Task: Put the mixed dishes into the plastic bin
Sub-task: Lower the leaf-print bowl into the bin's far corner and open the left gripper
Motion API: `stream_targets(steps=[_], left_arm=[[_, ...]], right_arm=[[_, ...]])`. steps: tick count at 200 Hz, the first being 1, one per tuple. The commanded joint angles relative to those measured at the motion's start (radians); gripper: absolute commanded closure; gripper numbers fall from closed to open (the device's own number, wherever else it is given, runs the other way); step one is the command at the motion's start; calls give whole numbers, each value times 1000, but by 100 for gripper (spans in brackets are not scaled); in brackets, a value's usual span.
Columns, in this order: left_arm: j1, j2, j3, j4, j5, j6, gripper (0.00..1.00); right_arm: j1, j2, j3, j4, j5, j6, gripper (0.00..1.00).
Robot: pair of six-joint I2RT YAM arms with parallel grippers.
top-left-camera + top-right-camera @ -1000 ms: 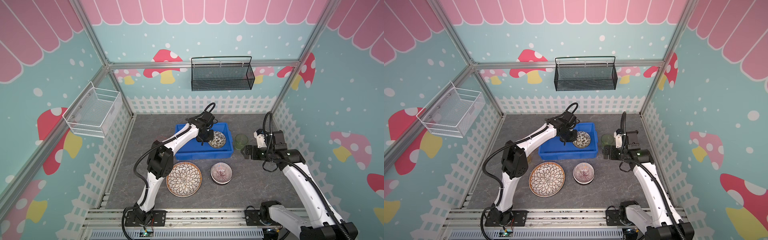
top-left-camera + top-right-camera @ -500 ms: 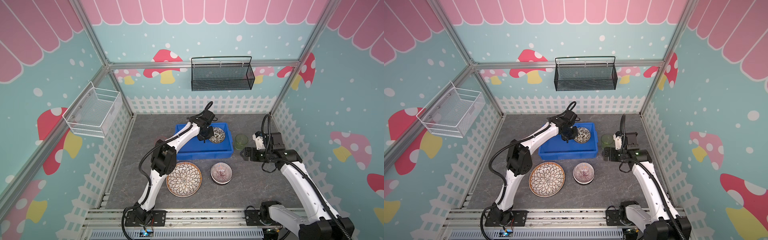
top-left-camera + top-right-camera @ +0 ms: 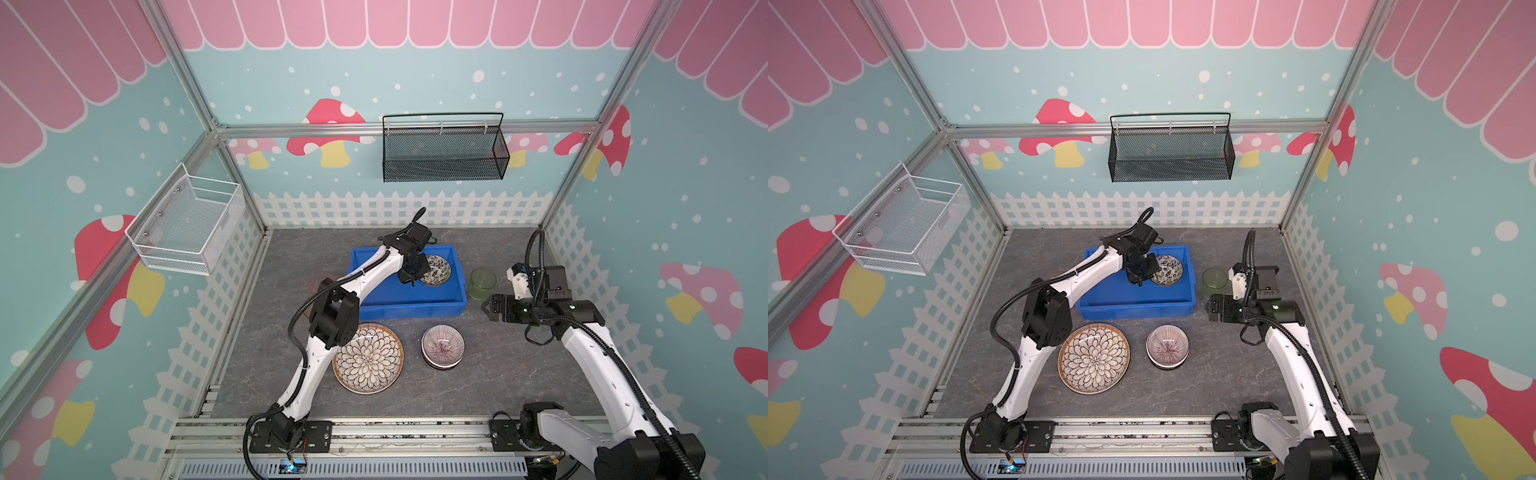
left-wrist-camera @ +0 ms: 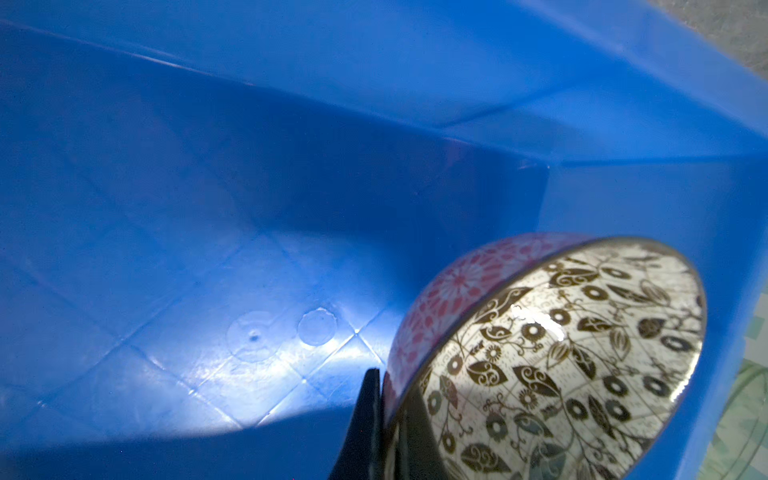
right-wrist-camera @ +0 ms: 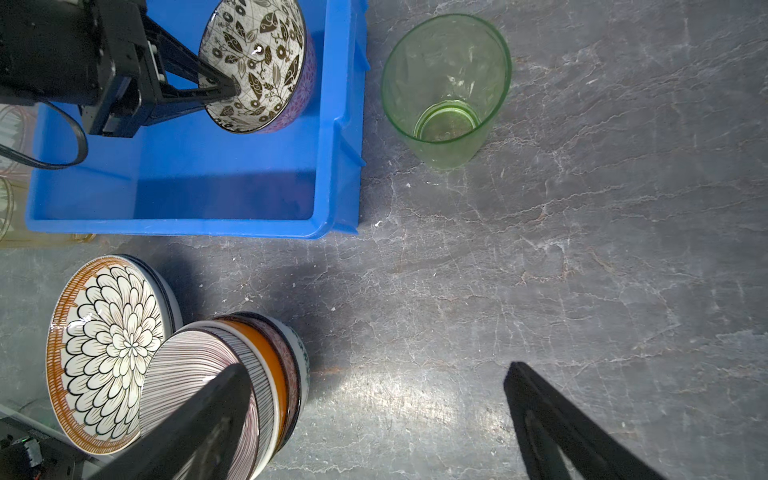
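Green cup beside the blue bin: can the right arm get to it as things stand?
Probably yes. The right gripper is open and empty; the green cup stands upright ahead of it with only bare tabletop between them.

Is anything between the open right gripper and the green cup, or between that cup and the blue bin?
Nothing visible. Bare table lies between the right gripper and the green cup, which stands just outside the blue bin. Inside it, the left gripper holds a patterned bowl near that side.
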Motion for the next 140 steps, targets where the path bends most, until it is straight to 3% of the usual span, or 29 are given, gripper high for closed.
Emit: stream_targets(steps=[1,140], left_arm=[[7,15,59,31,9,-37,100],[20,86,129,42,19,-39,99]], right_arm=[[-12,3,-21,4,-19,-24,1],[-31,4,-32,5,-35,-35,1]])
